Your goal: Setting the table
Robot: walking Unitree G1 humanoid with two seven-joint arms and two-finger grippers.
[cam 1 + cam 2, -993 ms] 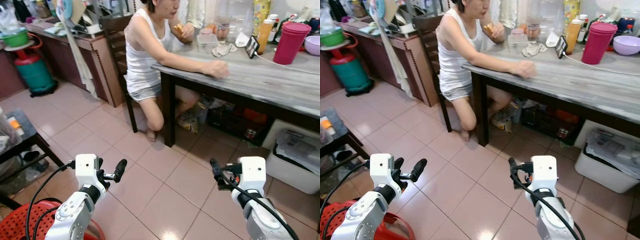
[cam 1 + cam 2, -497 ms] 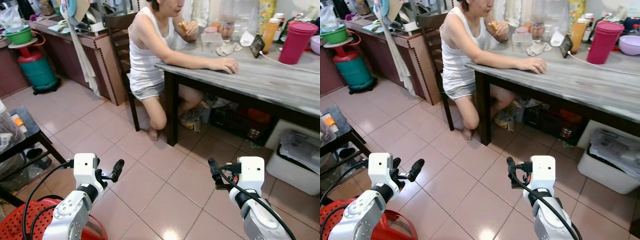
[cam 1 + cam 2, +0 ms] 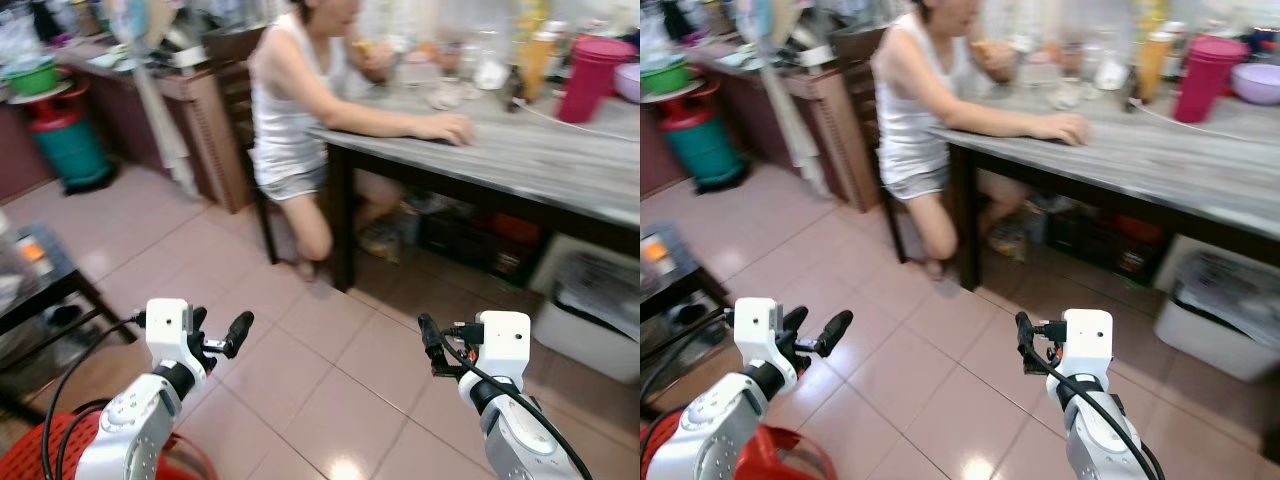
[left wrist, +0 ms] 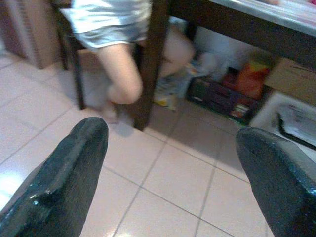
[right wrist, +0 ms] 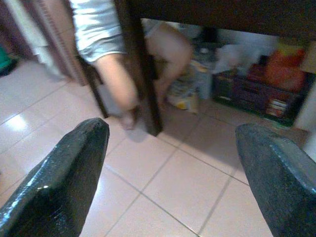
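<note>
The picture is now blurred, where half a second ago it was sharp. The person's hand (image 3: pixel 447 128) lies further along the worktop (image 3: pixel 560 160) than a second ago.

Bright daylight, motion-blurred throughout (floor (image 3: pixel 330 400) glare)

I see a grey wood-grain desk (image 3: pixel 1160 160) on dark legs. On it: a magenta pitcher (image 3: pixel 1202 78), a purple bowl (image 3: pixel 1252 84), blurred bottles, and a seated person's hand (image 3: pixel 1060 128).
</note>
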